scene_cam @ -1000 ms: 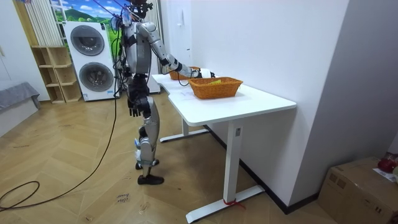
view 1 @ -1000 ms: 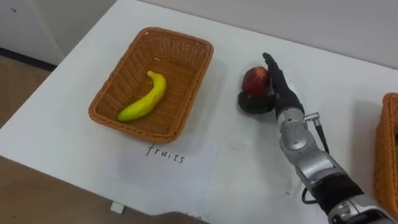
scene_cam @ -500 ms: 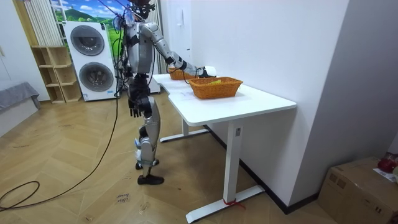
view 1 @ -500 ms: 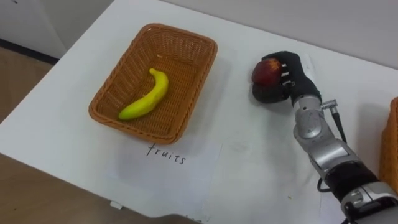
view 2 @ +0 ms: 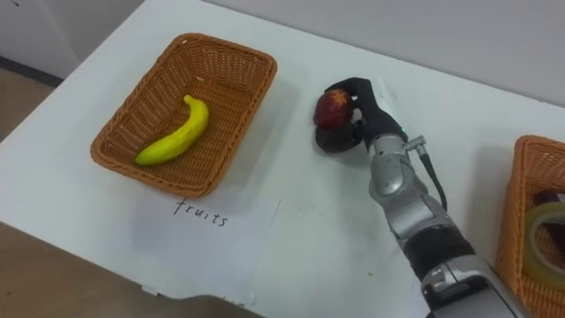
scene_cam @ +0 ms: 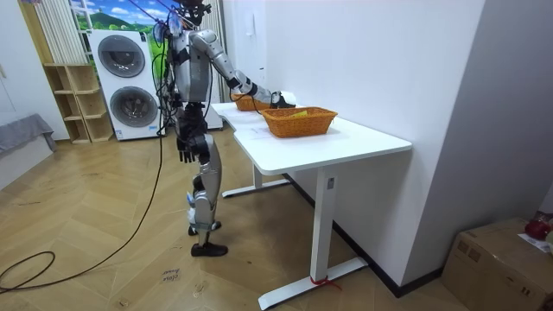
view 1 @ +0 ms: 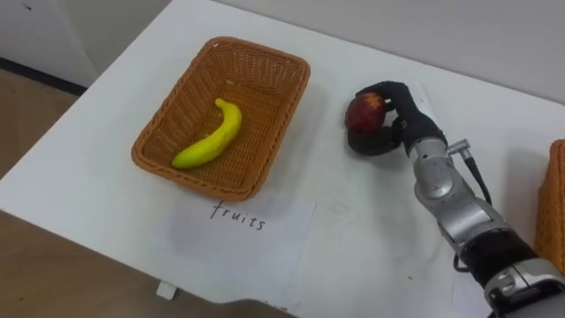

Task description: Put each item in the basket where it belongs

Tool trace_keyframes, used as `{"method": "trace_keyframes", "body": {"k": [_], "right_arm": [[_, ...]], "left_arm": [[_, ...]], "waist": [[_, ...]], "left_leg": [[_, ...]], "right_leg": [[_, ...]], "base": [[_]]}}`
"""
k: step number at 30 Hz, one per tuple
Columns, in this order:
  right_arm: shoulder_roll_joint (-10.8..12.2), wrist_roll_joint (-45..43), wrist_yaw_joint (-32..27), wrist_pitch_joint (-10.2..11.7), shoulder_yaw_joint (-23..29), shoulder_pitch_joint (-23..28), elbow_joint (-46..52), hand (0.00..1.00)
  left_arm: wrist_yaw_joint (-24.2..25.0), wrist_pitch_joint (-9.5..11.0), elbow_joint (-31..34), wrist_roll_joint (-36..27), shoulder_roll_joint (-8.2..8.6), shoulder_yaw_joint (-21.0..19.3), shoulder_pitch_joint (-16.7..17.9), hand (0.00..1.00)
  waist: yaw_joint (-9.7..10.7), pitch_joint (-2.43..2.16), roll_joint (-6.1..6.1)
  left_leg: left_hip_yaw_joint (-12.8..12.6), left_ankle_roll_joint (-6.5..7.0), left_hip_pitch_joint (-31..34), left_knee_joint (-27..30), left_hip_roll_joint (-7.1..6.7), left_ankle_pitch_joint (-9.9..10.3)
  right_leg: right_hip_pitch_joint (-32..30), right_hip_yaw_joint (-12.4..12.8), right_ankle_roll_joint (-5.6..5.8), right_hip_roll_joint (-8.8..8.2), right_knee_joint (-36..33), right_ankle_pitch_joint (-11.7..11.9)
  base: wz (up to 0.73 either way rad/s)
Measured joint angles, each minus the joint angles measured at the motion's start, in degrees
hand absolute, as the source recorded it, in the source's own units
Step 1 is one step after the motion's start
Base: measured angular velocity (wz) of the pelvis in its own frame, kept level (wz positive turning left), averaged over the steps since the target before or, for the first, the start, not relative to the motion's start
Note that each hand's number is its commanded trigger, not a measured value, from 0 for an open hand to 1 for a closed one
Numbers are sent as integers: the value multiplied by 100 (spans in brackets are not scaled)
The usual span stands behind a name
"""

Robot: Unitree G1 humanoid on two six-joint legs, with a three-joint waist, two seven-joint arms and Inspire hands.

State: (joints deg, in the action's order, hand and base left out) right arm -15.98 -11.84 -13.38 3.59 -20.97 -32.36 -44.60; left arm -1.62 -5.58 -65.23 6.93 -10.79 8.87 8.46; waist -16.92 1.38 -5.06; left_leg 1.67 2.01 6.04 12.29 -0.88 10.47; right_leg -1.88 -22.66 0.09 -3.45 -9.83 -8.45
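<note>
The right hand (view 1: 410, 119) had its fingers (view 1: 393, 91) clenched round a red fruit (view 1: 362, 112) (an apple, probably) low at the surface (view 1: 353, 230). Left of the fingers, the fruit basket (view 1: 256, 49) held a banana (view 1: 208, 141): one sorted, this one pending.

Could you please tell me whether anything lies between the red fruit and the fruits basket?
Nothing visible does: only bare table separates the red fruit, gripped in the right hand, from the basket.

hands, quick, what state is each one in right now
Left hand: hangs at the robot's side, open.
Right hand: shut on the red fruit.
</note>
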Motion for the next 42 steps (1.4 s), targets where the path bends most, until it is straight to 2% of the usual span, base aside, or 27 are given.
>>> {"method": "trace_keyframes", "body": {"k": [8,12,17,19,22,25,31,35,38,42], "right_arm": [[-4,27,163,-9,-57,50,474,100],[-5,-18,228,-96,-34,128,1220,100],[-17,-25,234,-119,0,180,1931,100],[-18,-29,239,-124,41,195,2177,100],[-17,-27,239,-123,52,195,2349,100],[-7,-28,249,-123,204,215,2402,100],[-10,-25,246,-122,329,215,2555,100],[-8,-69,246,-124,333,214,2666,100],[1,-70,246,-150,333,213,2854,100],[33,-32,247,-293,333,211,3155,100]], "left_arm": [[-14,-6,7,1,-106,-143,-15,0],[-16,-30,64,222,-110,-284,71,0],[-12,-43,105,290,-77,-452,258,0],[-13,-39,106,289,-42,-548,306,0],[-35,-39,111,290,-34,-624,390,0],[-36,-32,112,396,14,-725,453,0],[-10,-30,119,534,16,-870,459,0],[-8,-31,198,638,16,-878,404,0],[-10,-35,311,751,16,-876,421,0],[-23,-44,356,834,18,-874,416,0]], "waist": [[118,-11,-14],[237,-22,16],[284,-60,110],[284,-109,202],[317,-137,294],[333,-138,352],[348,-172,264],[317,-136,185],[241,-138,151],[226,-129,113]], "left_leg": [[7,2,-181,-17,-2,-6],[10,2,-352,-26,-8,-6],[7,4,-626,-106,-22,-5],[-7,6,-657,-128,-24,-4],[-6,10,-755,-157,-26,-8],[-6,12,-846,-172,-28,-9],[4,16,-887,-167,-43,-17],[5,18,-886,-169,-47,-17],[6,19,-897,-203,-50,-17],[98,28,-906,-245,-82,-22]], "right_leg": [[160,53,3,-21,17,-2],[330,53,12,-31,38,-7],[604,64,24,-33,119,-14],[618,72,24,-42,108,-14],[708,69,24,-45,101,-15],[829,62,26,-51,92,-16],[874,81,37,-54,83,-27],[875,88,38,-55,90,-28],[872,80,42,-48,96,-30],[889,-15,69,-48,103,-47]], "base": [[0],[0],[0],[-4],[0],[0],[1],[0],[0],[9]]}}
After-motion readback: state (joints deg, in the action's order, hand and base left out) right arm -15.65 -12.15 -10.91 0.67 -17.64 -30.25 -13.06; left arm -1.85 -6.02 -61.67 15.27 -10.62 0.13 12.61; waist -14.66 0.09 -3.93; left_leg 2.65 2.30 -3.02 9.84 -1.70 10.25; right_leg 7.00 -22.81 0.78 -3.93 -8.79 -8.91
